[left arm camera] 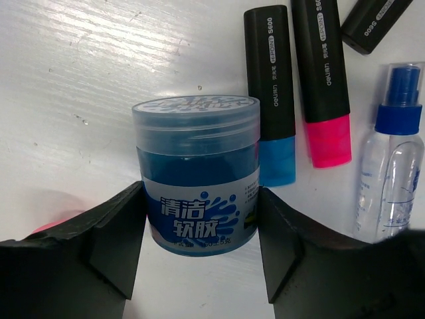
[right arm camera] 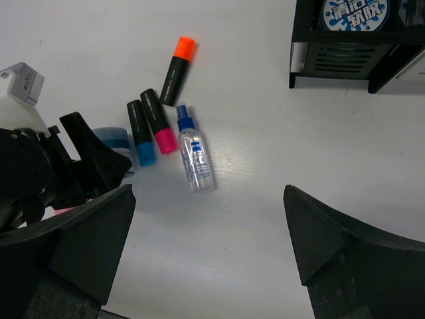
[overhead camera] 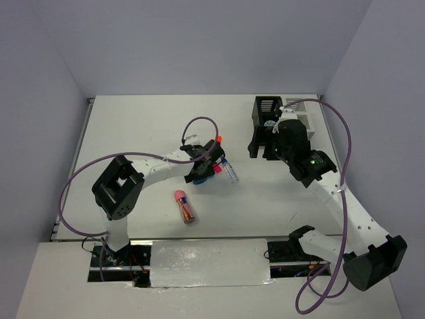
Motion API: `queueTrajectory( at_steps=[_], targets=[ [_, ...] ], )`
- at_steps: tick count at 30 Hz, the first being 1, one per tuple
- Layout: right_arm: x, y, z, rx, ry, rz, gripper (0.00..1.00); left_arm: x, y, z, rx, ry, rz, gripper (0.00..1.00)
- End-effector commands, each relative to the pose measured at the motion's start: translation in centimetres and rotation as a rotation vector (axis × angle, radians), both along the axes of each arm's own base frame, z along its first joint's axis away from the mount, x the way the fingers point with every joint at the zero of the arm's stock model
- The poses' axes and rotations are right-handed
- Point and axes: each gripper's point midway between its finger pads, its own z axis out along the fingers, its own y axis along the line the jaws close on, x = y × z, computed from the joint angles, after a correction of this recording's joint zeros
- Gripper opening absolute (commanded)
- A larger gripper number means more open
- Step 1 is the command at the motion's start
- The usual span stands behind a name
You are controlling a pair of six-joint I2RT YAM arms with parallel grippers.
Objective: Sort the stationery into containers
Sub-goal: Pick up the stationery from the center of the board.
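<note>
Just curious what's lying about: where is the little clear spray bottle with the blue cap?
From above, the spray bottle lies flat in the middle of the table, just right of the left gripper, alongside the pink-tipped marker.

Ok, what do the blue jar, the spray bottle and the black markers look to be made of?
Blue jar: likely clear glossy plastic. Blue contents show through the wall, the lid is translucent, and the label looks like a printed wrap.
Spray bottle: clear plastic with a see-through body. Its blue head looks like opaque plastic.
Black markers: opaque plastic with a slight sheen and white print on the barrels.
</note>
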Motion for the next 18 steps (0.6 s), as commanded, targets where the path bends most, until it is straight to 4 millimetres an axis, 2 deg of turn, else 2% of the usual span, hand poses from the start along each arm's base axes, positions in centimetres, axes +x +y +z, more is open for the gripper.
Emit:
queueTrajectory(
  at_steps=[1, 2, 3, 6, 10, 12, 14, 15, 17, 18],
  targets=[
    [0.3, 0.1, 1.1, 0.007, -0.053, 0.009, 1.00, 0.5, 1.2, 1.2, -0.008, -0.031, 0.031, 0.26],
    [0.4, 0.0, 1.1, 0.007, -0.053, 0.008, 1.00, 0.7, 1.2, 1.7, -0.013, -0.043, 0.031, 0.22],
    [0.4, 0.1, 1.2, 0.010, -0.058, 0.013, 1.00, 0.9, 1.2, 2.3, -0.021, -0.058, 0.027, 0.13],
    [0.7, 0.7, 1.3, 0.035, -0.065, 0.030, 1.00, 1.8, 0.8, 6.1, -0.055, -0.141, -0.002, 0.00],
    [0.9, 1.1, 1.5, 0.074, -0.062, 0.041, 1.00, 2.1, 0.8, 10.4, -0.066, -0.232, -0.062, 0.00],
    [1.1, 1.6, 2.0, 0.098, -0.081, 0.061, 1.00, 1.9, 0.3, 13.0, -0.088, -0.296, -0.126, 0.00],
    [0.9, 2.3, 2.8, 0.136, -0.105, 0.108, 1.00, 1.5, -0.1, 14.6, -0.098, -0.344, -0.186, 0.00],
    [0.7, 3.7, 3.8, 0.185, -0.133, 0.183, 1.00, 1.1, -0.5, 16.8, -0.121, -0.408, -0.235, 0.00],
    [0.4, 5.2, 5.3, 0.247, -0.181, 0.267, 1.00, 0.4, -0.4, 17.8, -0.129, -0.462, -0.287, 0.00],
    [-0.5, 6.5, 5.9, 0.292, -0.183, 0.350, 1.00, -0.1, -0.7, 20.9, -0.182, -0.561, -0.319, 0.00]
  ],
)
